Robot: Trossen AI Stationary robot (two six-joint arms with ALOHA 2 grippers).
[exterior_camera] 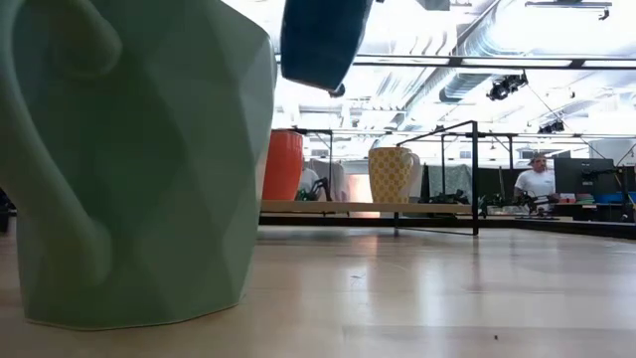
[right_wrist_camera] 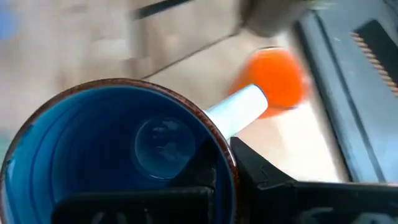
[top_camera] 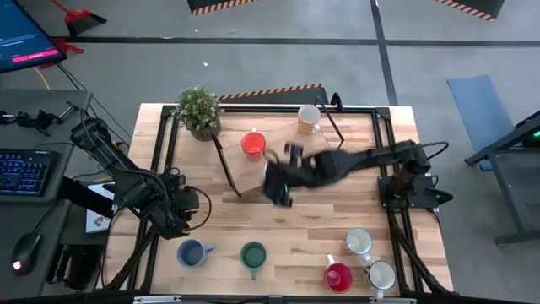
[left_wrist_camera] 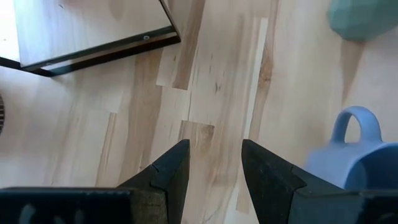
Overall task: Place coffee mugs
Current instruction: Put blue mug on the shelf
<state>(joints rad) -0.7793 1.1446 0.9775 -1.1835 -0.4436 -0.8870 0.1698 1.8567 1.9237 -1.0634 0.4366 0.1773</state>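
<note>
My right gripper (top_camera: 277, 182) reaches over the table's middle, shut on the bright blue mug (right_wrist_camera: 124, 155), which hangs high in the low view (exterior_camera: 323, 40). The orange mug (top_camera: 253, 144) and the cream mug (top_camera: 309, 118) stand on a raised wooden shelf (exterior_camera: 328, 207). Along the near edge sit the grey-blue mug (top_camera: 192, 252), the green mug (top_camera: 253, 253), the red mug (top_camera: 337, 276) and two white mugs (top_camera: 359, 242) (top_camera: 381, 274). My left gripper (left_wrist_camera: 214, 149) is open above bare table at the left, beside the grey-blue mug (left_wrist_camera: 354, 162). My right gripper holds the bright blue mug by its rim (right_wrist_camera: 221, 146), next to the white handle (right_wrist_camera: 242, 106). One finger (right_wrist_camera: 205, 177) is inside the cup and one (right_wrist_camera: 267, 177) outside. The fingers come from above. The mug is lifted clear of the table, slightly tilted.
A potted plant (top_camera: 200, 110) stands at the far left corner. A black frame (top_camera: 384, 135) runs along the table's sides. Bare wood (top_camera: 321, 219) lies between the shelf and the near row of mugs. A person (exterior_camera: 537, 181) sits in the room beyond.
</note>
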